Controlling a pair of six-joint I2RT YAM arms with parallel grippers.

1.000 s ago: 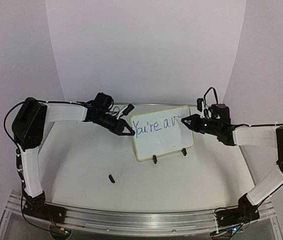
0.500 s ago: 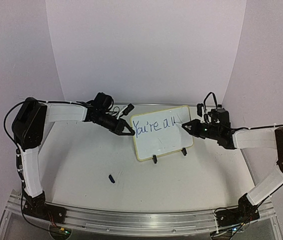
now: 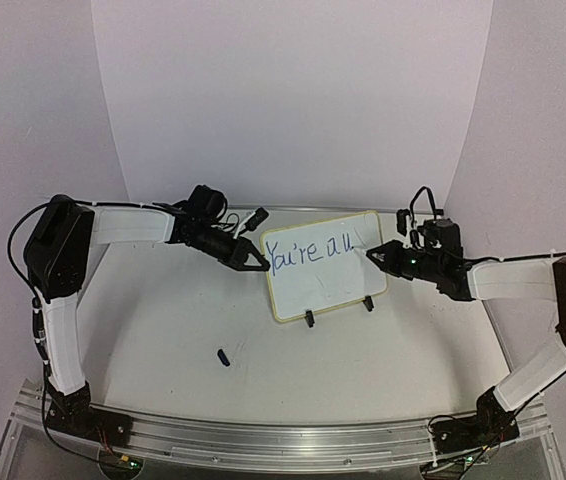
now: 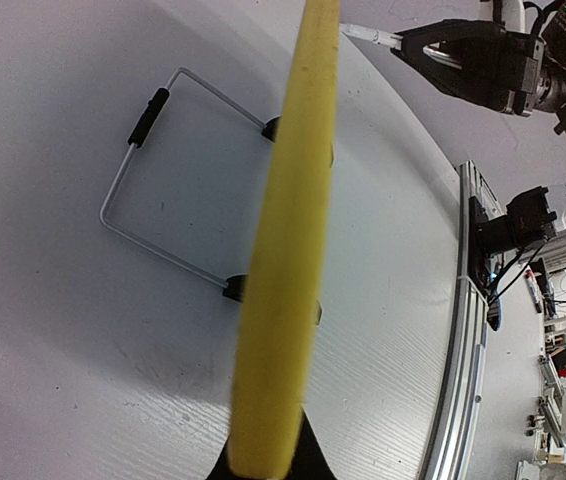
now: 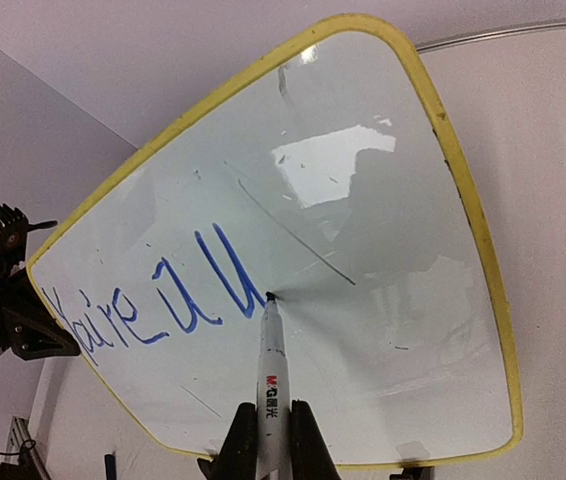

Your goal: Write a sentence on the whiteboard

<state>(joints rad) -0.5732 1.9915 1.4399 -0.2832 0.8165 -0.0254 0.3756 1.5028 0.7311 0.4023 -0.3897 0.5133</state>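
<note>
Blue sentence [image 5: 153, 310] seemingly touches right hand [image 5: 268, 412]'s marker [image 5: 271, 350] tip.

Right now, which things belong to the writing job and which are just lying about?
In use: whiteboard, sentence, marker, left gripper gripping the whiteboard's edge, right gripper holding the marker.
Lying about: small dark piece on the table.

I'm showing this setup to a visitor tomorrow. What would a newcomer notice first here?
The whiteboard stands upright in the middle, with blue lettering beginning "You're a" across its top. The left tool clamps its yellow rim, while the right tool holds a marker whose tip touches the white surface just after the last letter.
</note>
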